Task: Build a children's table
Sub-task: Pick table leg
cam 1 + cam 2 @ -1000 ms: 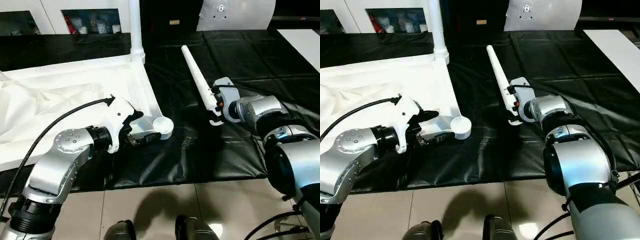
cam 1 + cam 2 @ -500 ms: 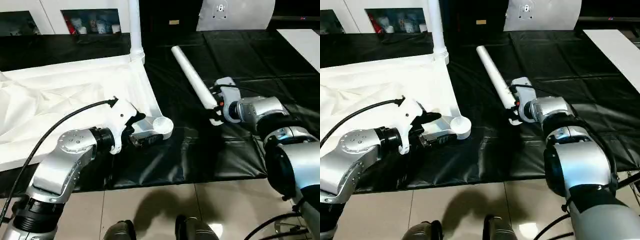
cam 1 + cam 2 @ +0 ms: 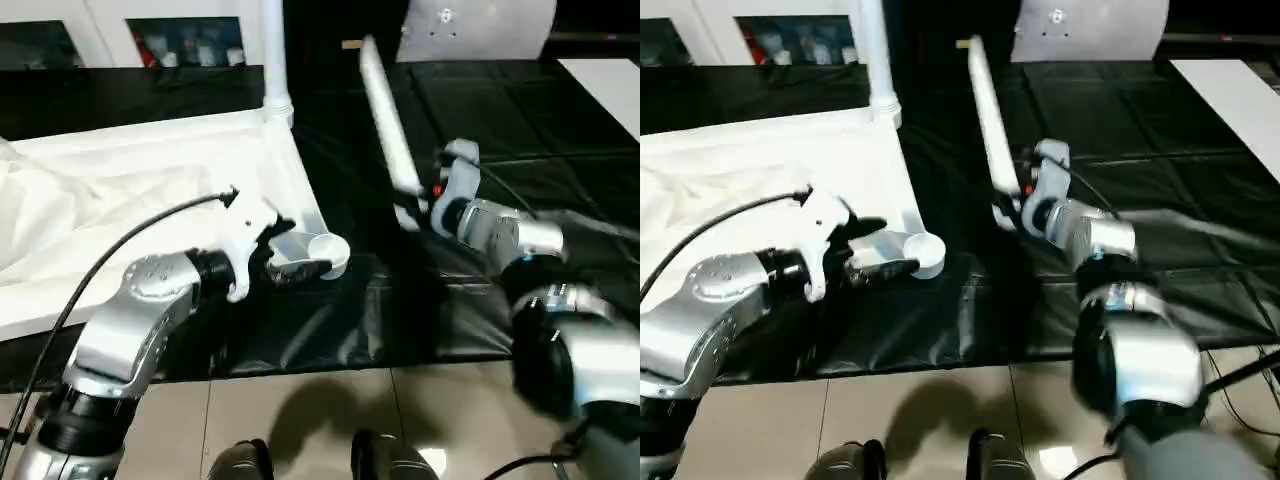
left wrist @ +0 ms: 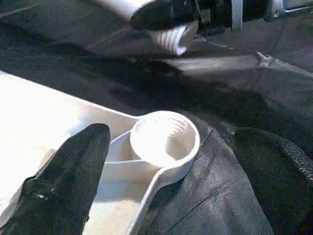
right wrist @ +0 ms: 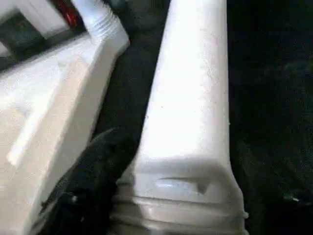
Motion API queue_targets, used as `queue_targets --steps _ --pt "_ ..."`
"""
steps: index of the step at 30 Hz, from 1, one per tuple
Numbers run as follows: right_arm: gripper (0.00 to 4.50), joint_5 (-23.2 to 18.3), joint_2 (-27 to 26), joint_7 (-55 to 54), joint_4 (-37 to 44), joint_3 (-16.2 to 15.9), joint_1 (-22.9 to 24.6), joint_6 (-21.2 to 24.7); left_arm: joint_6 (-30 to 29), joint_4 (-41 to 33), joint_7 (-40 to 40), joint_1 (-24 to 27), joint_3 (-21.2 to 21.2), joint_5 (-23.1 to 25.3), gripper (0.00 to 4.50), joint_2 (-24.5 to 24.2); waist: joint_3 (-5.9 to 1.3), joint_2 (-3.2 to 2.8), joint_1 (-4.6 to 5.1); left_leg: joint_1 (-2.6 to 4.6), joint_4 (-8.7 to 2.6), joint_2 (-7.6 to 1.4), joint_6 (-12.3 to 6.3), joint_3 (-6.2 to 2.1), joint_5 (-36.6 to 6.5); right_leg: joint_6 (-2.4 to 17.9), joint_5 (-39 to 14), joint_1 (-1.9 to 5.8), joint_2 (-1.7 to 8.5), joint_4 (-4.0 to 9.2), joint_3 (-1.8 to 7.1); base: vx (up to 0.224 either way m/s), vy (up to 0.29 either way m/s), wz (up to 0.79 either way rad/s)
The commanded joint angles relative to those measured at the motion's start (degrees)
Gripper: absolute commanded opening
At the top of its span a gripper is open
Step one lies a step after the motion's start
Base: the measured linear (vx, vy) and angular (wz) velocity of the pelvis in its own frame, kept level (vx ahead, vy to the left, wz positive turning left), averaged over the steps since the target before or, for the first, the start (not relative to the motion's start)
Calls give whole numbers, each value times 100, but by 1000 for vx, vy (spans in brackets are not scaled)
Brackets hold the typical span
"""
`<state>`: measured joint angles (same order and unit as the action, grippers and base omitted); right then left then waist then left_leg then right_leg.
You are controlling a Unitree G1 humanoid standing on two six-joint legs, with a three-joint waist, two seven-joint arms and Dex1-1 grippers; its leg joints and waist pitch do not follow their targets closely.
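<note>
The left gripper [image 3: 283, 262], fingers spread wide, brackets the tabletop's [image 3: 120, 190] near corner socket [image 3: 328, 254]. Beyond, the right gripper [image 3: 412, 205], clamped on a leg [image 3: 383, 110], has swung it up off the workbench [image 3: 560, 130], threaded end [image 4: 172, 38] now nearing that socket.

No lettering, label or number can be read anywhere — all too blurred.

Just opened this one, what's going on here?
A humanoid robot is putting together a white plastic table. The table top lies upside down on the black workbench, one leg already standing in a far corner. The right gripper grips a loose leg near its threaded end, tilted up off the bench. The left gripper, open, straddles the near corner socket.
</note>
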<state>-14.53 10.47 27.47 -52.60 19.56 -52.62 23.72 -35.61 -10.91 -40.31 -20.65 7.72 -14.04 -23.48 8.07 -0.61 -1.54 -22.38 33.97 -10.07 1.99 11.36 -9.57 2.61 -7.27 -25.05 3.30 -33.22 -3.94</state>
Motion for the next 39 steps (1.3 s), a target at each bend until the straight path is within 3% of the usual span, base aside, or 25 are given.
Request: queue_targets --steps 1,5,7,8,10,16,20,21,22,23,24,26,31,37,39 --pt "279 -347 -223 -184 669 240 239 78 55 41 39 -44 37 -21 450 63 -543 -87 -10 163 -344 -279 -390 -126 -1044 1244 -1599 368 422 338 270 0 0 0" --pt "279 -303 -412 -444 1274 143 525 111 116 112 94 -95 -10 -38 450 155 -563 -64 -22 166 -359 -278 -300 -140 -972 1200 -1583 366 418 331 262 0 0 0" --pt "278 -389 -515 -128 2050 -182 1002 205 248 208 190 -158 -93 -81 450 280 -543 -34 -24 158 -361 -262 -263 -130 -1067 1098 -1758 370 418 359 270 0 0 0" --pt "278 -414 -533 -98 2143 -204 1058 222 266 220 201 -165 -105 -89 450 298 -535 -55 -52 188 -365 -269 -283 -124 -1104 992 -1835 344 413 392 278 0 0 0" --pt "278 -466 -604 255 2551 -369 1449 -162 383 301 245 -209 -264 -253 450 491 -547 -14 -50 161 -370 -270 -286 -131 -1055 957 -1818 367 430 379 279 0 0 0" --pt "278 -690 -852 709 3497 -506 2269 -675 390 595 530 -569 -986 -889 450 1047 -544 -11 -56 132 -370 -263 -336 -148 -1086 900 -2032 382 449 407 271 0 0 0" --pt "278 -376 -886 773 4010 -971 2757 -1338 164 868 777 -900 -1390 -1388 450 1426 -550 -15 -59 135 -368 -251 -331 -146 -1120 798 -2222 368 440 438 256 0 0 0" --pt "278 -376 -886 773 4010 -971 2757 -1338 164 868 777 -900 -1390 -1388 450 1426 -547 -10 -56 137 -363 -248 -340 -143 -1123 787 -2225 357 436 447 257 0 0 0" --pt "278 -243 -953 831 4275 -1164 2950 -1621 98 1060 805 -1009 -1412 -1480 450 1563 -569 4 -47 111 -362 -240 -369 -155 -1075 783 -2200 394 441 432 253 0 0 0" --pt "277 -160 -959 861 4359 -1264 3018 -1740 132 1146 786 -1046 -1386 -1482 450 1613 -561 -2 -51 122 -356 -237 -392 -133 -1083 742 -2230 357 433 460 260 0 0 0" --pt "277 12 -952 943 4492 -1457 3149 -2029 179 1283 740 -1099 -1325 -1498 450 1716 -571 7 -61 113 -350 -230 -422 -143 -1051 692 -2240 378 436 458 255 0 0 0" --pt "277 58 -956 965 4515 -1510 3185 -2116 194 1323 724 -1106 -1310 -1506 450 1744 -590 0 -56 95 -357 -242 -460 -164 -995 724 -2166 400 448 437 249 0 0 0" --pt "277 944 -734 893 4240 -2159 3402 -3450 411 1531 577 -1160 -1405 -1765 450 2021 -579 7 -58 107 -339 -239 -430 -146 -1087 758 -2236 382 443 465 252 0 0 0" --pt "277 1073 -760 762 4028 -2211 3456 -3727 372 1257 247 -1087 -1470 -2210 375 2160 -601 33 -66 98 -333 -247 -539 -147 -1047 868 -2103 408 439 433 259 0 0 0" --pt "277 1099 -761 711 3907 -2222 3446 -3880 301 1127 133 -1023 -1407 -2290 375 2135 -609 31 -63 98 -325 -254 -560 -143 -1033 887 -2043 411 443 418 261 0 0 0"
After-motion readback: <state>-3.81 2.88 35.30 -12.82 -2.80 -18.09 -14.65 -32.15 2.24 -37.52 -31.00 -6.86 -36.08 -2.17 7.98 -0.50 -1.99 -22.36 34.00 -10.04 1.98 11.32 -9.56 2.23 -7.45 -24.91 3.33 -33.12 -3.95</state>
